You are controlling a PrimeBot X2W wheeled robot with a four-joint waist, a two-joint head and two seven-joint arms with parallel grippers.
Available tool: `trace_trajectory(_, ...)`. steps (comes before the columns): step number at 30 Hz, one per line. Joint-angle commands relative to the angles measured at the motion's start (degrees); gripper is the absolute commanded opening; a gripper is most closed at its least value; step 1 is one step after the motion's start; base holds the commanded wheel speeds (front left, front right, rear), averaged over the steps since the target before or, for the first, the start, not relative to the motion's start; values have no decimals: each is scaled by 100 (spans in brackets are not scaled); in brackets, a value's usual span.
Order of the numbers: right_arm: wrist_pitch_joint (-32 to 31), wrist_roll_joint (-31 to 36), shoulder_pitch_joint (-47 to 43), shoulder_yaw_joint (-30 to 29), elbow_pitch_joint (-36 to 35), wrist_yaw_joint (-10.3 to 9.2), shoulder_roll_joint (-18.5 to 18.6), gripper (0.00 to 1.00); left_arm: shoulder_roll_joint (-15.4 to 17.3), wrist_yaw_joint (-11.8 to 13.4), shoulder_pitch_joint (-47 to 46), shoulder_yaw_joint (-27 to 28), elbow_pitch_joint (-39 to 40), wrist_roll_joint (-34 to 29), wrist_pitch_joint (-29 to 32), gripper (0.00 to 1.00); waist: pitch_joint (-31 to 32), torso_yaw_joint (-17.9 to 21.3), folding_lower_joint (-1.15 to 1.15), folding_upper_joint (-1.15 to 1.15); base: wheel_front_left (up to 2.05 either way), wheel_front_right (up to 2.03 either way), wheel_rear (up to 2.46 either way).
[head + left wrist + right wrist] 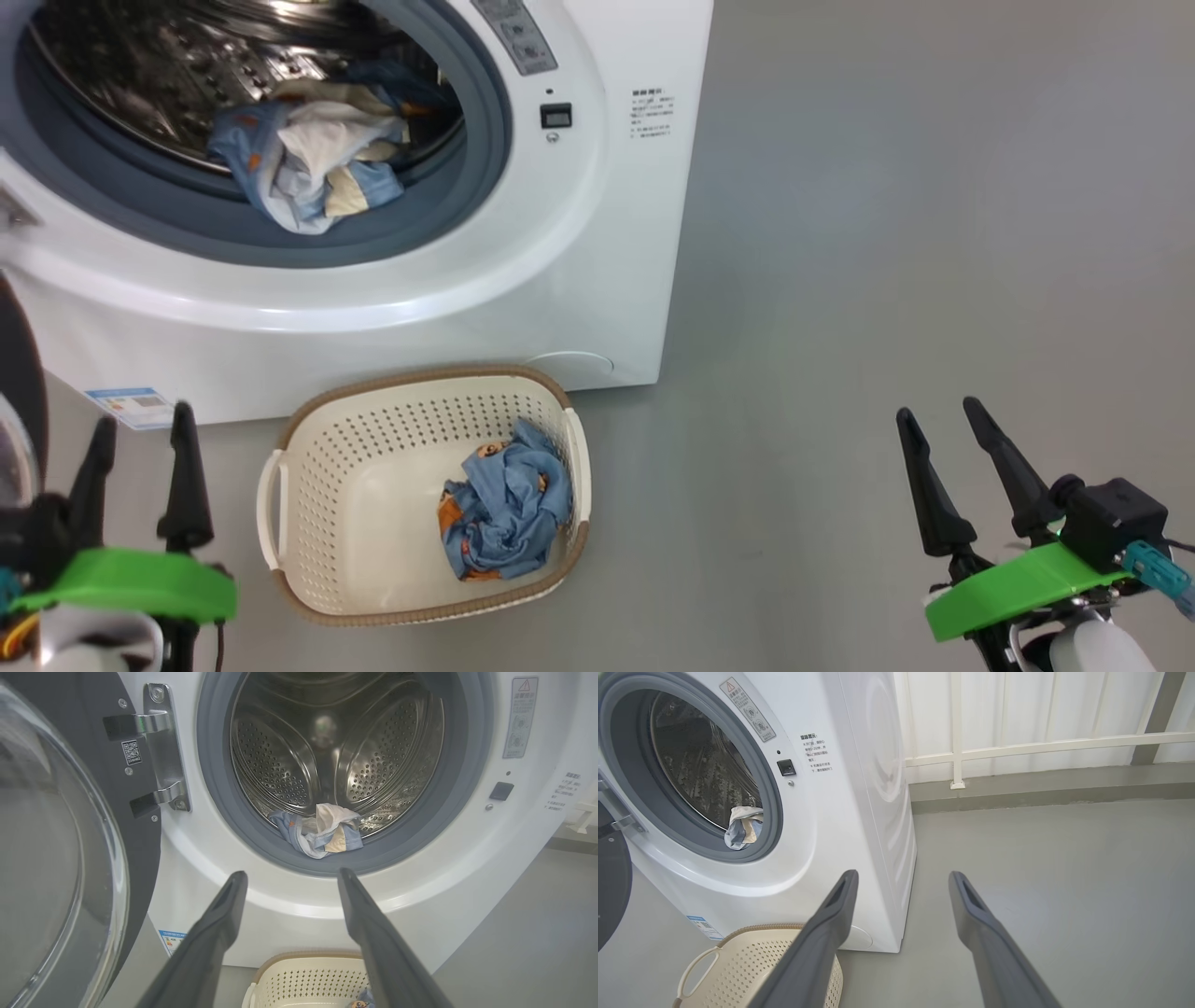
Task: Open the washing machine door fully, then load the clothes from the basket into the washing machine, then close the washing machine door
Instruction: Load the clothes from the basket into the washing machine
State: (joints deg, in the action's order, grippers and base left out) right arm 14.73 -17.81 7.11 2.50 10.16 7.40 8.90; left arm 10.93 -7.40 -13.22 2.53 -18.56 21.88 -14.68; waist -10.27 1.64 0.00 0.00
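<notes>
Head view showed one bundle [504, 509] in the basket [373, 425], another bundle [308, 163] in the drum [140, 65], left gripper [143, 418] and right gripper [937, 409] gaping empty; left wrist view added the door [56, 849] hinge [161, 746].

Soft, even, bright light covers the washing machine [597, 280] and the grey floor [887, 233] to its right. It leaves only a faint, blurry-edged shadow under the machine's front and round the basket [373, 411] before it, while the pale wall [1041, 709] behind it is the brightest patch. Inside it the steel drum [289, 760] throws back hard glints, and the glass of the washing machine door [46, 858] at its left carries hazy grey reflections. In both wrist views its straight edges bow toward the frame's borders, and the near pincer fingers [210, 942] look soft.
</notes>
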Motion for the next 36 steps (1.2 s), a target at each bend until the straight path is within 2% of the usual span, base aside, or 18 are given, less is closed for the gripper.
trace_trajectory(1,27,-35,-86,74,-148,9,70,100,135,-9,99,242,232,-85,-32,100,92,-49,0,0,0,0,0)
trace_trajectory(18,27,-21,-523,-230,-252,9,121,100,-143,-9,1322,613,1059,-166,-32,100,312,-70,0,0,0,0,0)
trace_trajectory(36,27,8,-464,-257,-299,9,70,100,-235,-9,1305,638,1192,-220,-32,100,184,-70,0,0,0,0,0)
